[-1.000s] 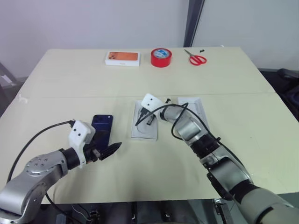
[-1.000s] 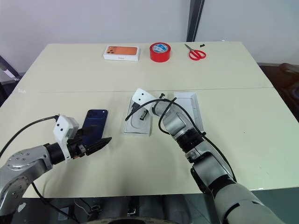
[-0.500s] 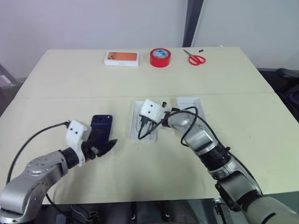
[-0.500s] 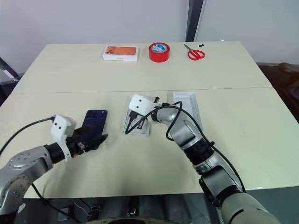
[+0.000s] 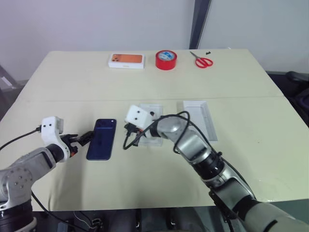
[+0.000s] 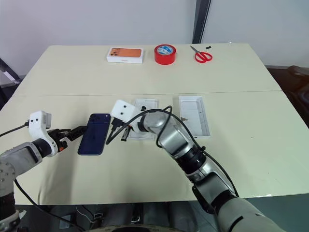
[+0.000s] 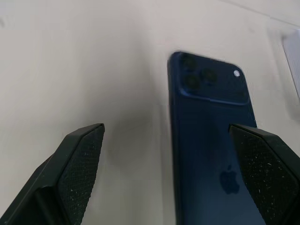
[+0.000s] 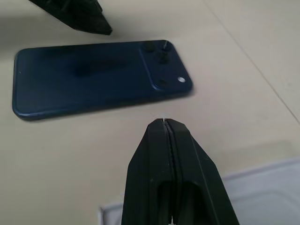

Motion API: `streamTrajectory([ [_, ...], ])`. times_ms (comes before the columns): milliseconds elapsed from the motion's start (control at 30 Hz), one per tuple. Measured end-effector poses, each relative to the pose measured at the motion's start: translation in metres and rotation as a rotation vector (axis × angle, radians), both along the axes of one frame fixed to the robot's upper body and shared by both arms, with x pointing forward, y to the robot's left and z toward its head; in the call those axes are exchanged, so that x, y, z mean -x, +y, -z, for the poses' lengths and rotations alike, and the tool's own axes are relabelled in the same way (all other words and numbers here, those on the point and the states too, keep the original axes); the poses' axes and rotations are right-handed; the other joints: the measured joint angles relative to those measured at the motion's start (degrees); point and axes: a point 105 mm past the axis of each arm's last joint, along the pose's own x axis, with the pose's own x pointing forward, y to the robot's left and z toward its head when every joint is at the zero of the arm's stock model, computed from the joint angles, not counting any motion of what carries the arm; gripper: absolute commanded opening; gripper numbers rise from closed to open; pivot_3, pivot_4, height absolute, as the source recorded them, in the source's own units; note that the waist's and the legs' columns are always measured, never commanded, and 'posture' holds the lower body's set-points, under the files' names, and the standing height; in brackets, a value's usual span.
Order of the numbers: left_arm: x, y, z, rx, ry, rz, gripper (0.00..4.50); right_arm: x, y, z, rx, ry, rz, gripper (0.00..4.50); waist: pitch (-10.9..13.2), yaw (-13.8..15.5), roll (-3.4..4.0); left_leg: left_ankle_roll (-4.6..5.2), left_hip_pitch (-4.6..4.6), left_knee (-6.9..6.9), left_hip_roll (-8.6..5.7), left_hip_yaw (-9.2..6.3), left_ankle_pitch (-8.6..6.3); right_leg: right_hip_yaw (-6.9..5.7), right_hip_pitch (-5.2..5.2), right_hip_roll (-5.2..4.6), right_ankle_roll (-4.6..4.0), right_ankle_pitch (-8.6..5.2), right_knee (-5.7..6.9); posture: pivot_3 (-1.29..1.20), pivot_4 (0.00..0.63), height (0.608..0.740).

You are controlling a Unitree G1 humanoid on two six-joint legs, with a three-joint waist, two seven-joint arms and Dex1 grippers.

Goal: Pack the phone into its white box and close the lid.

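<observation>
Head views, phone: the phone (image 5: 102,139) lies flat on the table (image 5: 251,111), back up, camera cluster at the far end. Nothing grips it.
Head views, left gripper: the left gripper (image 5: 80,139) has pulled away to the outer side of the phone since a second ago; its fingers now stand spread, just beside the phone's edge, apart from it.
Head views, right gripper: the right gripper (image 6: 123,136) has swung across from over the flat white insert (image 6: 143,126) toward the phone and now hangs between the two, fingers pressed together, holding nothing.
Head views, box parts: a shallow white tray (image 5: 200,119) lies beyond the right arm, well apart from the phone; whether it is the white box or the lid I cannot tell from here.
Left wrist view: both black fingers (image 7: 77,164) sit wide at the edges, the phone's near half under the gap and one finger, bare table on the other side.
Right wrist view: fingers (image 8: 161,164) closed tip to tip, aimed at the phone's long edge; the insert's corner sits below them.
Reading: phone appears released and resting; both arms are regrouping at it, so packing has not begun. Probably a push or re-grasp comes next.
</observation>
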Motion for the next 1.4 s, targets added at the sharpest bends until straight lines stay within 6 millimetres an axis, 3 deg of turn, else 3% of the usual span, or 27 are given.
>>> streamTrajectory([
  [133, 0.000, -0.009, -0.001, 0.059, 0.060, 0.035, 4.45, 0.010, 0.018, 0.016, 0.100, 0.013, -0.058, 0.00, 0.0, 0.0, -0.05, -0.06, 0.01, 0.00, -0.02, 0.00, 0.04, -0.01, 0.02, -0.01, 0.00, 0.00, -0.01, 0.00, 0.150, 0.725],
  [300, 0.003, -0.022, 0.000, 0.110, 0.104, 0.086, 4.45, 0.011, 0.020, 0.037, 0.204, 0.041, -0.080, 0.00, -0.1, 0.1, -0.03, -0.33, 0.03, 0.00, -0.04, -0.01, 0.18, -0.01, 0.04, -0.02, 0.00, 0.00, -0.01, 0.00, 0.150, 0.725],
  [700, 0.013, -0.043, 0.005, 0.164, 0.103, 0.147, 4.45, 0.012, 0.021, 0.037, 0.248, 0.018, -0.110, 0.00, -0.3, 0.1, 0.00, -0.36, 0.07, -0.01, -0.04, -0.02, 0.18, -0.01, 0.09, -0.04, 0.00, 0.00, -0.02, 0.00, 0.150, 0.725],
  [867, 0.013, -0.058, 0.006, 0.303, 0.087, 0.179, 4.45, 0.011, 0.020, 0.038, 0.249, 0.018, -0.107, 0.00, -0.3, 0.4, -0.04, -0.34, 0.07, -0.01, -0.05, -0.04, 0.17, -0.02, 0.12, -0.07, 0.00, 0.00, -0.04, 0.00, 0.150, 0.725],
  [1200, 0.010, -0.051, 0.005, 0.380, 0.106, 0.148, 4.45, 0.013, 0.020, 0.038, 0.233, 0.019, -0.111, 0.00, -0.3, 0.1, -0.05, -0.36, 0.07, -0.01, -0.05, -0.04, 0.18, -0.02, 0.09, -0.06, 0.00, 0.00, -0.03, 0.00, 0.150, 0.725],
  [1300, 0.010, -0.045, 0.006, 0.395, 0.116, 0.124, 3.60, 0.013, 0.019, 0.038, 0.233, 0.017, -0.111, 0.00, -0.3, 0.0, -0.05, -0.36, 0.07, -0.02, -0.05, -0.05, 0.18, -0.02, 0.06, -0.05, 0.00, 0.00, -0.02, 0.00, 0.150, 0.725],
  [1400, 0.011, -0.038, 0.011, 0.390, 0.135, 0.079, 2.20, 0.012, 0.018, 0.038, 0.234, 0.015, -0.109, 0.00, -0.3, -0.1, -0.06, -0.37, 0.05, -0.05, -0.04, -0.06, 0.19, -0.02, 0.02, -0.05, -0.01, 0.00, -0.02, 0.00, 0.150, 0.725],
])
